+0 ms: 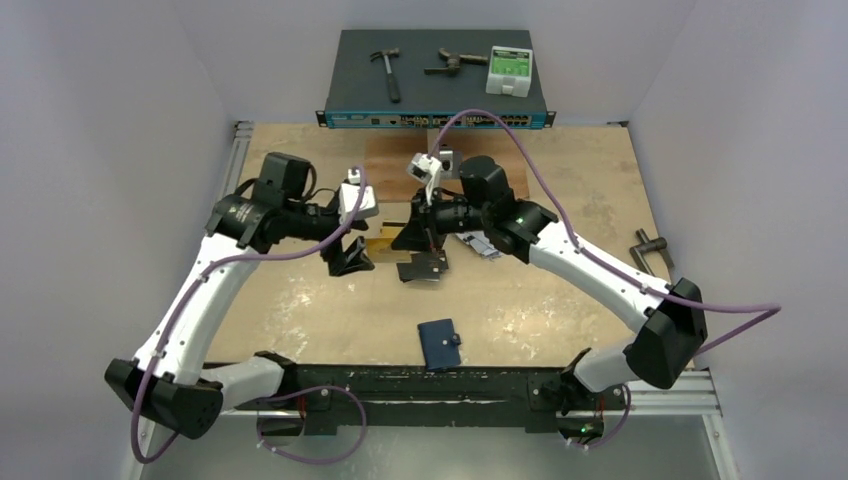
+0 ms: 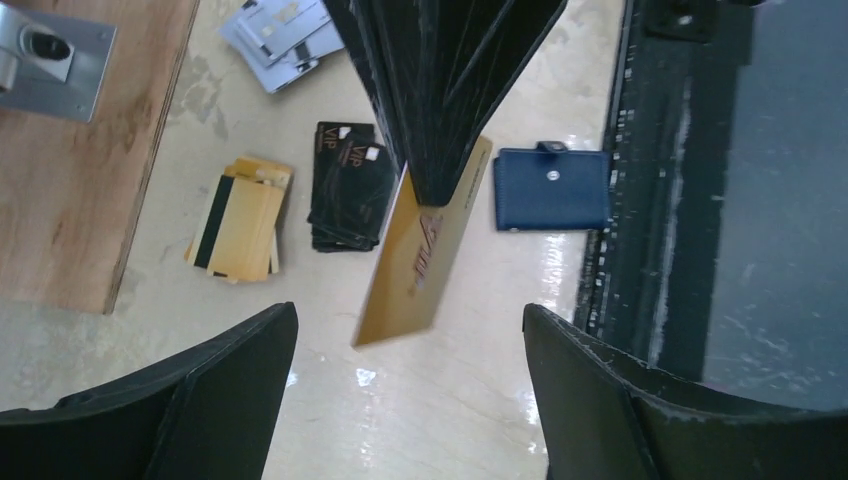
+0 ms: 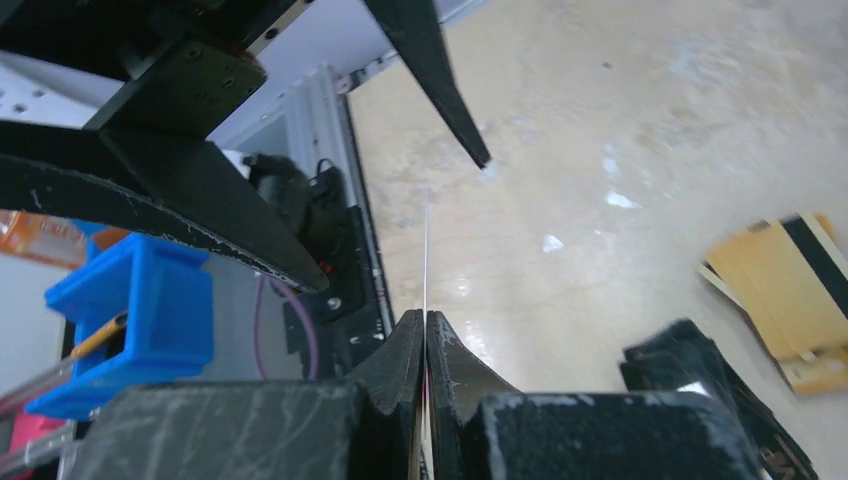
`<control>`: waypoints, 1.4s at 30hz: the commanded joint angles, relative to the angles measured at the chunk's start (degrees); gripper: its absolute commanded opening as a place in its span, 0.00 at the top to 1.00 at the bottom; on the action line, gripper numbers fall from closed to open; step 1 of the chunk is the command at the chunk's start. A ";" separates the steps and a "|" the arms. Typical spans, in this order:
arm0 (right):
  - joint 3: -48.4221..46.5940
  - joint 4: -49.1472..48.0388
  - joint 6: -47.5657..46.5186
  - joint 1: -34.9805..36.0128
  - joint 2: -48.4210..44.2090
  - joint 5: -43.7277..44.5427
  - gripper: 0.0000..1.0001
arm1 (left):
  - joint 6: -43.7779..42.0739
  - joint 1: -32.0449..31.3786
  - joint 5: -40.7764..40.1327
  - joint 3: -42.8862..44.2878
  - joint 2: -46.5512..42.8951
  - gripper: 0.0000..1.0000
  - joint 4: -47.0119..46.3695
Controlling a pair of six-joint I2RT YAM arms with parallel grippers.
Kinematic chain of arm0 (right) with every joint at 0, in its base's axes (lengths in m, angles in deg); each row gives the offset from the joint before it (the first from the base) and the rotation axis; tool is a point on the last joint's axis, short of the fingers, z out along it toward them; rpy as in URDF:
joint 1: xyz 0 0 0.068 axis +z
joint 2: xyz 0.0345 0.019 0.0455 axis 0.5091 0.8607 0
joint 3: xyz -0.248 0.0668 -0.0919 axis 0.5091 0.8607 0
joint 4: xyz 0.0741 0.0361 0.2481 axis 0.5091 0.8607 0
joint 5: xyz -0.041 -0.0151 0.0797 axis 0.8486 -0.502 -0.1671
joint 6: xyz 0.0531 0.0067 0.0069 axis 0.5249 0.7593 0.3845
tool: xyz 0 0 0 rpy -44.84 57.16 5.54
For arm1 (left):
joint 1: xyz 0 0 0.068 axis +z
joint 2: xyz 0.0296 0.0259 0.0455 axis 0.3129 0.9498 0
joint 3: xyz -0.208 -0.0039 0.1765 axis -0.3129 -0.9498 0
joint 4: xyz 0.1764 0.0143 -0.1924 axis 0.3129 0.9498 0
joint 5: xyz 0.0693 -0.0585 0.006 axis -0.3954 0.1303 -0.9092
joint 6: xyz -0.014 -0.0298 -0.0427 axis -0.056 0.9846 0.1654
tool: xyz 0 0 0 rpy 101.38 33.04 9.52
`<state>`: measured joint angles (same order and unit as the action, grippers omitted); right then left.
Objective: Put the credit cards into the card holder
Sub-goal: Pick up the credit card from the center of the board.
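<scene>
Robotics lab bench (image 1: 560,300) — plain walls (image 1: 100,120), network switch (image 1: 436,118), hammer (image 1: 387,72), blue bin (image 3: 140,320)

1. Plain pale grey walls (image 1: 100,150) close in the left, right and far sides.
2. The table (image 1: 560,300) has a light plywood top, scuffed pale in the middle, with overhead light glinting on it.
3. A darker wooden board (image 1: 390,160) lies at its far centre.
4. Behind the board sits a dark rack unit (image 1: 420,95) carrying a hammer (image 1: 386,72), a brass-coloured tool (image 1: 452,66) and a white-and-green box (image 1: 509,70).
5. A black rail (image 1: 430,385) runs along the near edge, and an aluminium rail (image 1: 238,150) along the left.
6. A metal clamp (image 1: 652,250) lies near the right edge.
7. A blue plastic bin (image 3: 150,300) stands beyond the table's edge.
</scene>
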<state>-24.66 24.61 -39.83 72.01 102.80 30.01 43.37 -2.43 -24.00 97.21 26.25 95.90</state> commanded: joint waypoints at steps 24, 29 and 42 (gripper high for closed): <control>-27.09 28.73 -18.78 18.62 -0.07 11.52 1.00 | -1.06 1.60 18.58 14.39 -5.07 0.52 19.29; -30.68 30.77 -19.86 19.55 1.72 12.58 1.00 | -3.81 0.82 19.66 14.97 -4.13 0.65 24.11; -34.29 30.12 -19.95 20.41 2.07 15.93 1.00 | 1.10 -0.56 17.67 12.53 -6.43 1.00 19.30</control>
<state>-56.55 56.87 -59.13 92.47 106.45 42.77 41.06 -2.80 -7.28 110.45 22.16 118.91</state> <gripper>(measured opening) 0.004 0.026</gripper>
